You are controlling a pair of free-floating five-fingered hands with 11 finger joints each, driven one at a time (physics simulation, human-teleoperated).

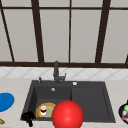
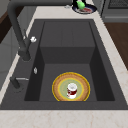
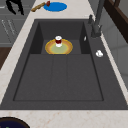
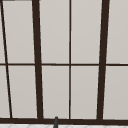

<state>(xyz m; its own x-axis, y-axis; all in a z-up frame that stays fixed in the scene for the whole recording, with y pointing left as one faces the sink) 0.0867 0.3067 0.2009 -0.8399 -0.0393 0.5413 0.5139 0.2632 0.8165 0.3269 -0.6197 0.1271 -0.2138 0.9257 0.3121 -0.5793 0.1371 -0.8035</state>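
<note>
Matte dark sink (image 1: 90, 100), round yellow-rimmed plate (image 2: 71, 86) in its basin bearing a small jar (image 2: 72, 90), my left hand (image 1: 28, 117) near the front rim, fingers' state I cannot tell.

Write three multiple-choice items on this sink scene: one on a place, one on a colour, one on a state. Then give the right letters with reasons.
1. Where does the small red and white can stand?
A. on the yellow plate in the sink basin
B. on the counter beside the faucet
C. on the blue plate

2. What colour is the plate on the counter at the sink's left?
A. green
B. blue
C. white

3. How is the can placed?
A. lying on its side
B. upside down in a bowl
C. upright

Answers: 1 A, the left side view shows the can on the yellow plate. 2 B, the front view shows it blue. 3 C, the right side view shows it standing with its white top up.
</note>
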